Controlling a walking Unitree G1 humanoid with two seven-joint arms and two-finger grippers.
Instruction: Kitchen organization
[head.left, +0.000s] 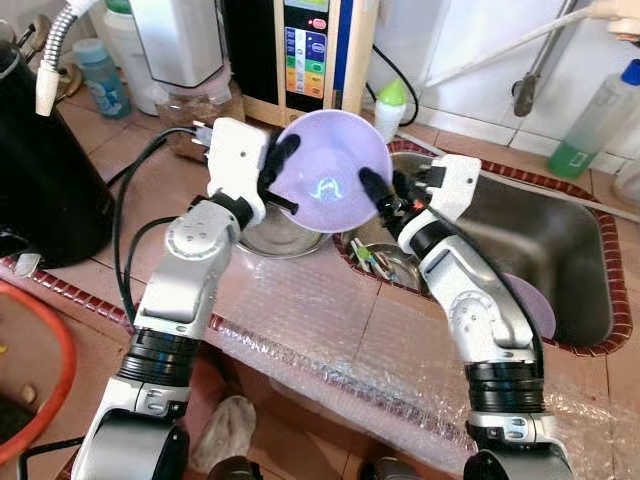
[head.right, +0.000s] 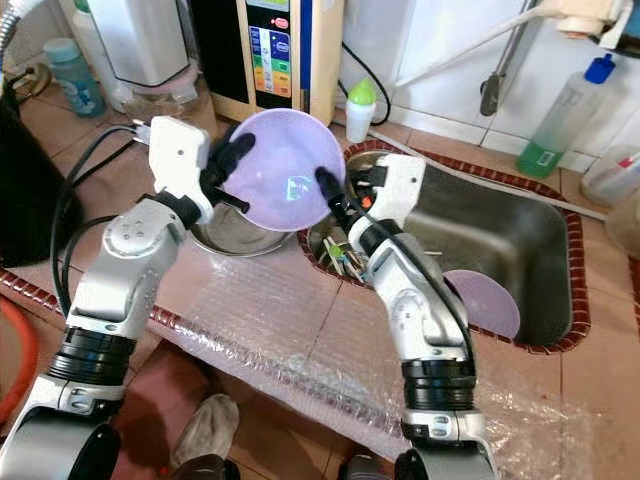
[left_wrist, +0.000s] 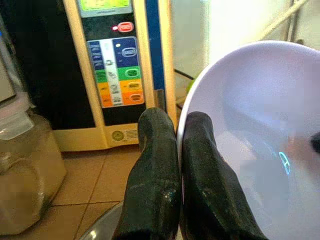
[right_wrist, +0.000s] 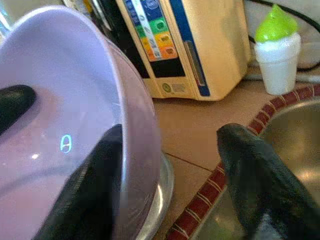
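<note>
I had the left gripper pinching the purple bowl rim; right gripper spread, one finger inside.

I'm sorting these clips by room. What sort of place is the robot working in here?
Most likely a home kitchen: a tiled counter with a steel sink set into it, a tap on the tiled wall, and a countertop appliance. The left gripper pinches a lilac bowl; the right gripper is open at its rim.
</note>
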